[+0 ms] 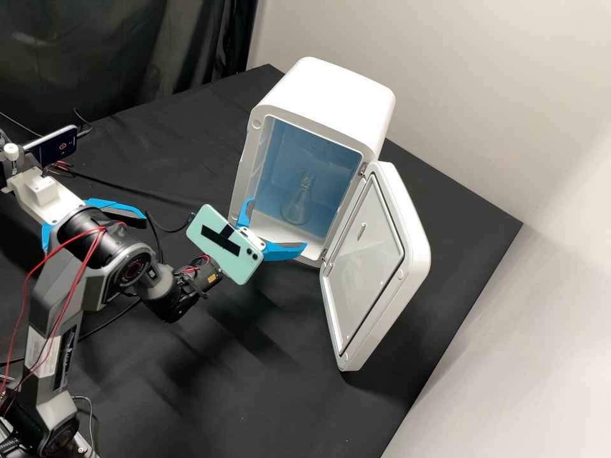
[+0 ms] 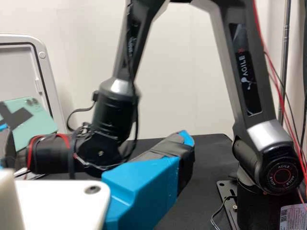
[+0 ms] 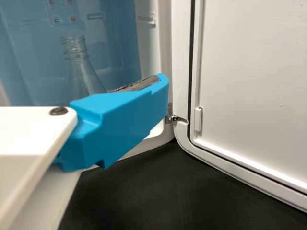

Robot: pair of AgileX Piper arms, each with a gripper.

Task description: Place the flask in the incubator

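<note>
- Plainly, the flask [image 1: 299,203] stands upright on the floor of the incubator [image 1: 331,95], inside the blue chamber and apart from both side walls, so the placing itself looks done to me
- The right claw [image 1: 267,229] sits at the chamber's mouth, at about 7 o'clock from the flask in the high view, with its fingers [image 1: 283,249] spread wide and holding nothing; the glass is just beyond the tips
- The main risk is that a sideways sweep or a push forward from here clips the flask's base or neck and tips it, since it looks like light, smooth glass standing free
- The door [image 1: 375,267] hangs open at 4 o'clock from the chamber, and in the right wrist view one of those fingers [image 3: 120,115] lies near the hinge-side frame; a pull-out angled that way could catch the frame and jolt the incubator on the surface [image 1: 254,369]
- The mint-green phone [image 1: 226,251] strapped on that wrist juts out and could snag the sill
- The left claw [image 1: 111,207] rests at 9 o'clock, well apart; wide or narrow, I cannot tell
</note>
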